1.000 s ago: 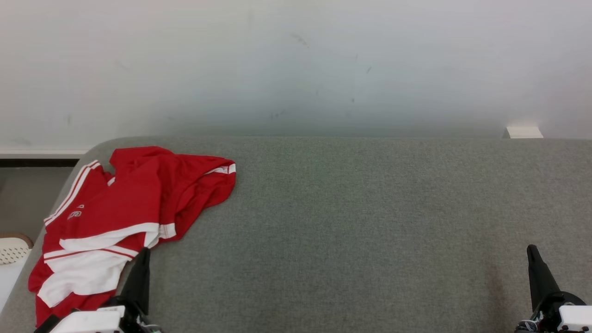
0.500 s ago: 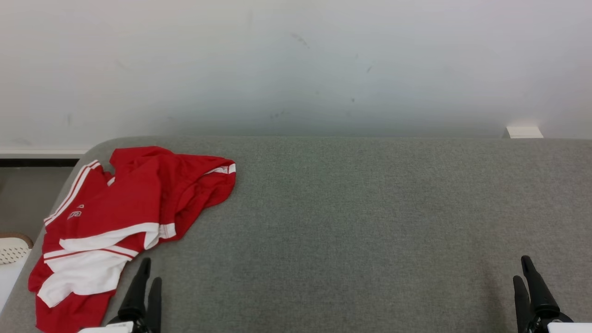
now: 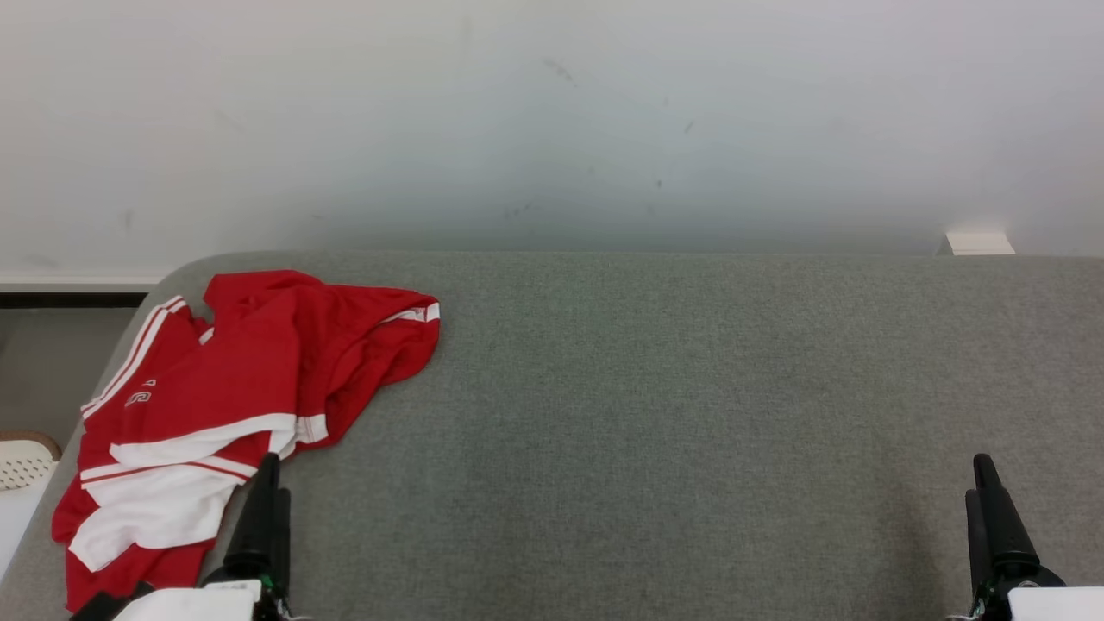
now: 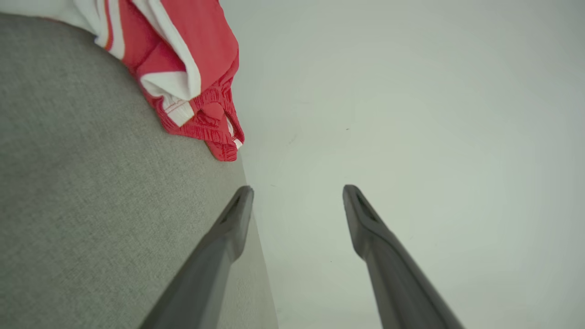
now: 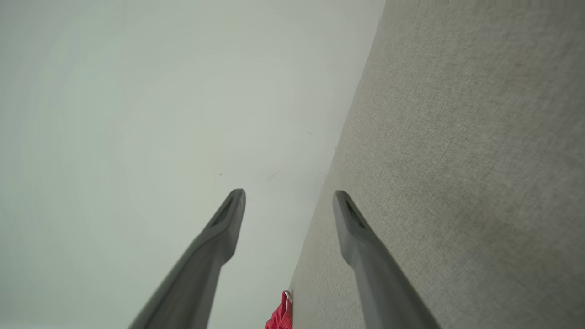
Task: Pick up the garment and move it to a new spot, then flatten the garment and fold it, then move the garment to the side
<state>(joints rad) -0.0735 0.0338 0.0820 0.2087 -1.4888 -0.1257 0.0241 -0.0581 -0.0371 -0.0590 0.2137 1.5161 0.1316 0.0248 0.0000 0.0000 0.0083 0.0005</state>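
Red-and-white garment (image 3: 233,397) lies crumpled at the left of the head view, on the grey fabric surface (image 3: 647,414), near its rounded upper-left corner. Left gripper (image 3: 274,479): lower left, fingers spread, empty, just beside the garment. Right gripper (image 3: 977,479): lower right, spread, empty.

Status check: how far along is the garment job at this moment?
Done: nothing visible; the red garment lies crumpled at the left end of the grey table, unfolded. In hand: nothing; the left gripper stands open beside the garment's near edge, the right gripper open near the table's right end. Left: pick it up, move it, flatten, fold, set aside.
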